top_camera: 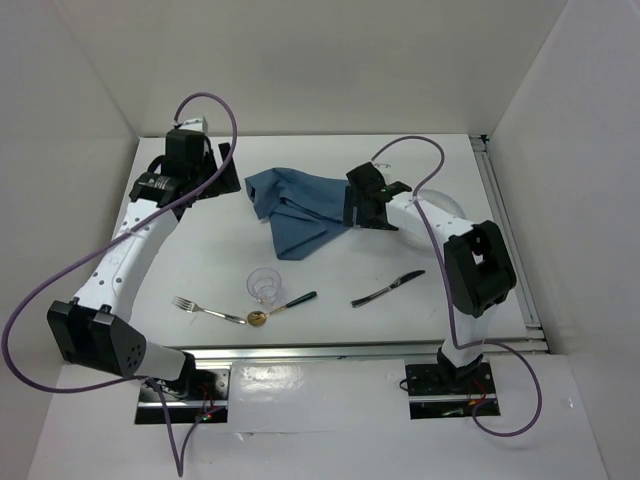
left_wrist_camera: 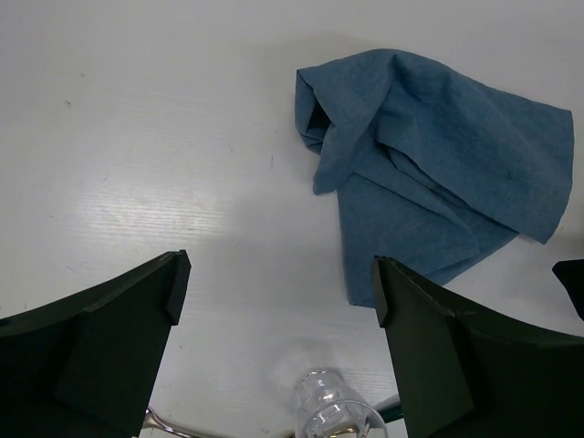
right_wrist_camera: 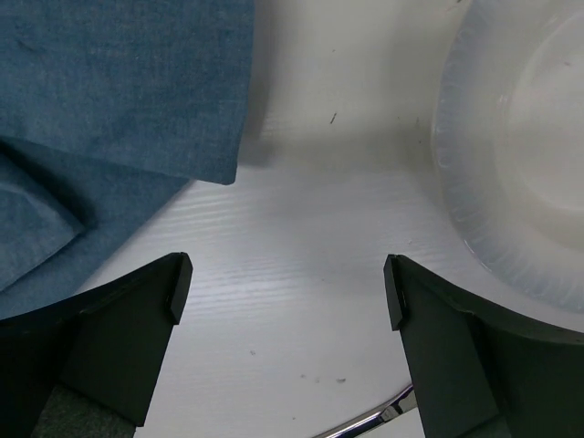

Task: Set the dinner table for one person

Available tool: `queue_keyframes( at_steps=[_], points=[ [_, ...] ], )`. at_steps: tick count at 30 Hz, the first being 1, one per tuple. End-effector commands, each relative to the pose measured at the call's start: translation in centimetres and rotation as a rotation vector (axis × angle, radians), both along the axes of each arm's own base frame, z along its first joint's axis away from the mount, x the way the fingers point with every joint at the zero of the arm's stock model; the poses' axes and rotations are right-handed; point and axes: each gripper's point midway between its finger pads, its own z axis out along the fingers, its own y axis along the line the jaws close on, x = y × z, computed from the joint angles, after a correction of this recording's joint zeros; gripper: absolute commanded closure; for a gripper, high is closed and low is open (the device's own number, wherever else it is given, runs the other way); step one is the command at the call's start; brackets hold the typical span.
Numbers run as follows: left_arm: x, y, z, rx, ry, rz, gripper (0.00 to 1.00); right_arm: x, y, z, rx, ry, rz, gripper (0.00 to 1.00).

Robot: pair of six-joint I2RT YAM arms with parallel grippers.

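The dinner table (top_camera: 190,235) is a white top with metal rails. On it lie a crumpled blue cloth (top_camera: 295,210), a clear glass (top_camera: 264,285), a fork (top_camera: 205,310), a green-handled spoon (top_camera: 285,305) and a knife (top_camera: 388,288). A white plate (top_camera: 445,205) sits at the right, partly under the right arm. My left gripper (top_camera: 226,168) hangs open at the back left, left of the cloth (left_wrist_camera: 429,155), with bare table between its fingers (left_wrist_camera: 278,274). My right gripper (top_camera: 356,205) is open at the cloth's right edge, between the cloth (right_wrist_camera: 119,82) and the plate (right_wrist_camera: 511,155), holding nothing (right_wrist_camera: 285,274).
White walls enclose the table on the left, back and right. A metal rail (top_camera: 510,235) runs along the right edge and another along the front. The glass (left_wrist_camera: 333,411) and fork (left_wrist_camera: 160,424) show at the bottom of the left wrist view, the knife (right_wrist_camera: 365,422) in the right wrist view.
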Motion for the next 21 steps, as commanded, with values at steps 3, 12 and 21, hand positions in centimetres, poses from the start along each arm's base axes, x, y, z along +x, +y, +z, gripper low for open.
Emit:
queue_keyframes(
  at_steps=[3, 12, 21],
  points=[
    [0.5, -0.3, 0.0, -0.014, 0.0, 0.0, 0.0, 0.8, 1.9, 3.4, 0.043, -0.075, 0.022, 0.0],
    [1.1, -0.6, -5.3, -0.045, 0.129, -0.032, 0.02, -1.1, 5.1, 5.7, 0.09, -0.124, 0.161, 0.0],
    [6.9, -3.7, -10.2, -0.109, 0.233, -0.123, 0.09, -4.1, 4.4, 9.6, 0.123, -0.22, 0.243, 0.0]
  ],
)
